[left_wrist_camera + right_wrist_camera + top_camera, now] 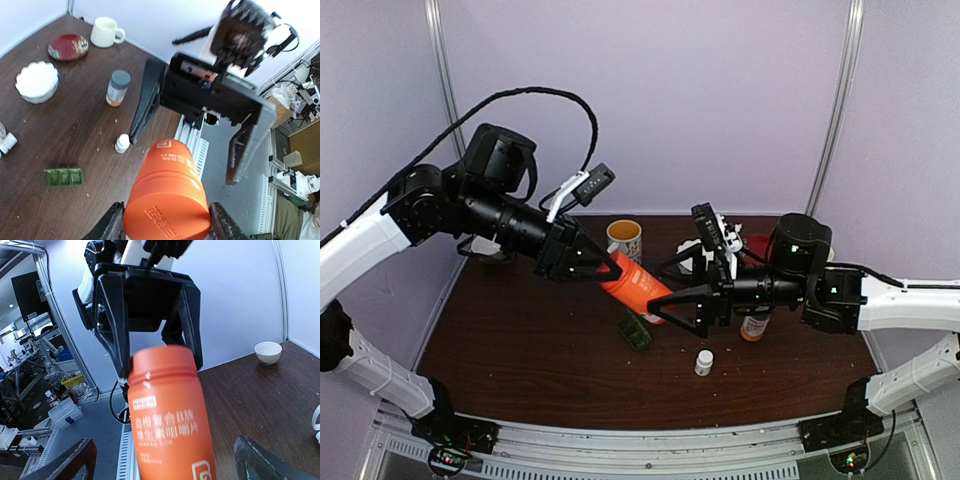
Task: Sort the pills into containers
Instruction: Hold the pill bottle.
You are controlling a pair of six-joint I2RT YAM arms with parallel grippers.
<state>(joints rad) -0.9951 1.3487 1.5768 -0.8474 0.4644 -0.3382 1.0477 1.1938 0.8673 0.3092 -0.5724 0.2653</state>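
Your pill box (636, 332) (63, 177) is the small dark green one, and it lies flat on the brown table (520, 350). In the left wrist view you can see a row of little compartments in it. What is inside them is too small to tell.

The other containers on the table are a small white bottle (704, 362) (122, 143), an amber bottle (754, 327) (118, 88) with a grey cap, two mugs (624, 238) (106, 31), two white bowls (37, 81) and a red plate (68, 46). The bowls look white inside, and you cannot say more about them.

Your left gripper (605, 268) (167, 227) is closed on one end of the orange bottle (638, 288) (167, 192) (170, 415) and holds it above the table. Your right gripper (658, 295) (170, 462) has its fingers spread wide. The free end of the orange bottle lies between them, with a gap on each side.

The pill box is not in any fingers. In the top view it lies on the near side of the raised orange bottle, close to the lower finger of your right gripper, with the small white bottle near it to the right. Neither gripper touches it.
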